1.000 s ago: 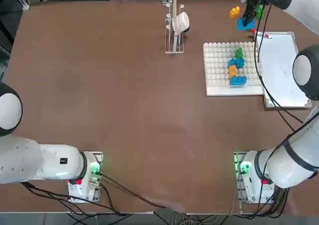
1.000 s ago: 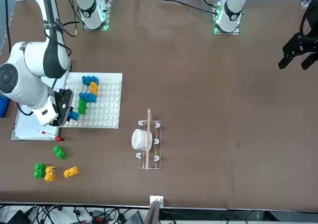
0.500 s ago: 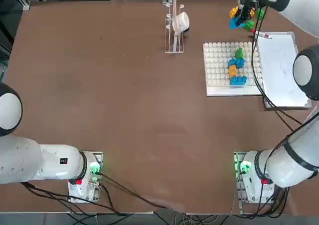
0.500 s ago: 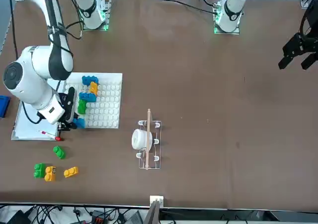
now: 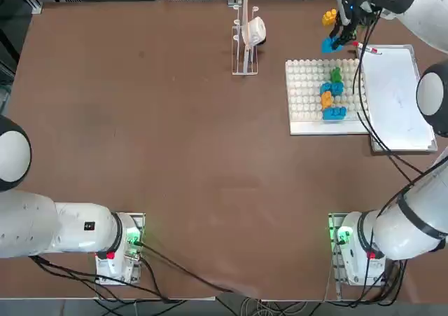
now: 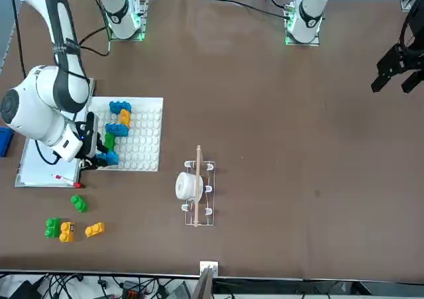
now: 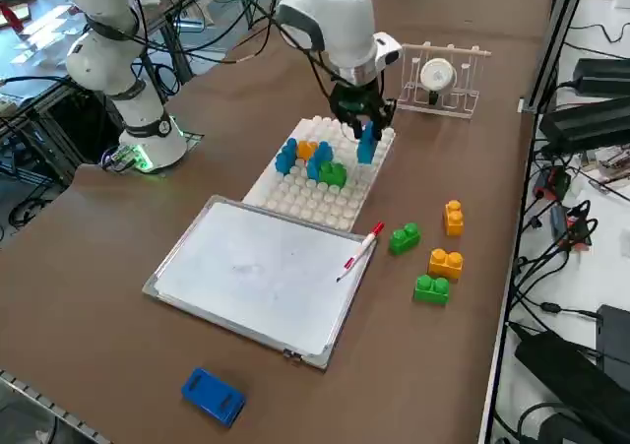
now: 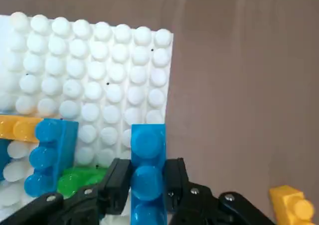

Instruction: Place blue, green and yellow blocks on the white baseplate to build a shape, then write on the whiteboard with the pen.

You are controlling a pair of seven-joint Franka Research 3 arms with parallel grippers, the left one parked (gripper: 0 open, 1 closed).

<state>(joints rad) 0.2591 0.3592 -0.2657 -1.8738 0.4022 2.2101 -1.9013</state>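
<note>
1. Right tool (image 8: 147,185) is clamped on a blue block (image 8: 148,170), which I see standing between its two fingers; the block hangs over the far edge of the white baseplate (image 7: 320,196).
2. No brand, label or writing that I can read shows on any object; the pen (image 7: 358,251) carries red markings only, and the whiteboard (image 7: 258,272) looks blank.
3. Just beside the tool on the baseplate sit the built blocks (image 5: 332,92): blue, green and orange-yellow ones clustered together.
4. Beyond the tool, off the plate on the bare worktop (image 5: 175,155), lie loose blocks (image 7: 433,252): two green and two orange-yellow, well apart from the held one.
5. Pen lies at the whiteboard's corner, near the tool, its red tip pointing toward the loose blocks.
6. Whiteboard lies just beside the baseplate, its frame close to the plate's edge.
7. A small rack (image 5: 246,39) stands on the tool's other side, apart from the plate, with open brown worktop past it.
8. A blue oblong object (image 7: 213,396) lies past the whiteboard's far end, away from the tool.
</note>
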